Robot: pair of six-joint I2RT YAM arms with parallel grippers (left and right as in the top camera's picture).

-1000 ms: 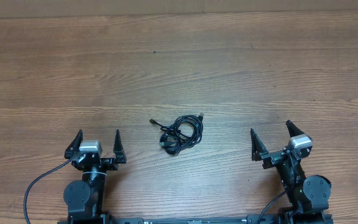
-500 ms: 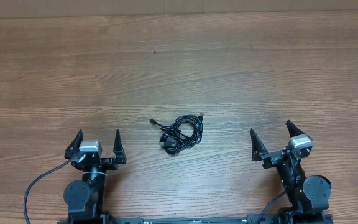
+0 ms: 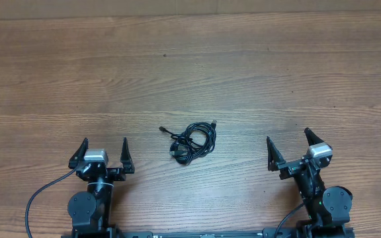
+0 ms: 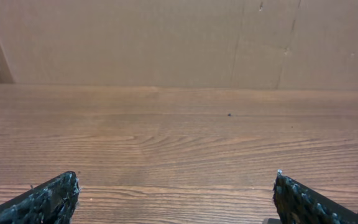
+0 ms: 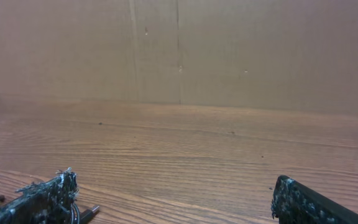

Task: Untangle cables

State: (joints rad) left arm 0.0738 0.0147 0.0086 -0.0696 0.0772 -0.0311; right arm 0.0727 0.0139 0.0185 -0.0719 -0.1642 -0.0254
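The cables (image 3: 192, 141) lie as one small knotted black bundle on the wooden table (image 3: 190, 66), near the middle of the front half, with short plug ends sticking out to the left and top. My left gripper (image 3: 104, 142) stands open to the bundle's left, well apart from it. Further off to the right is my right gripper (image 3: 287, 135), open too. The left wrist view shows only bare wood between the open fingers of the left gripper (image 4: 176, 180). In the right wrist view a plug end (image 5: 87, 214) peeks out beside the left finger of the open right gripper (image 5: 174, 182).
A brown cardboard wall (image 4: 166, 37) closes off the far side of the table, also seen as the cardboard wall (image 5: 229, 50) in the right wrist view. A thick black arm cable (image 3: 42, 195) loops at the front left by the left arm's base.
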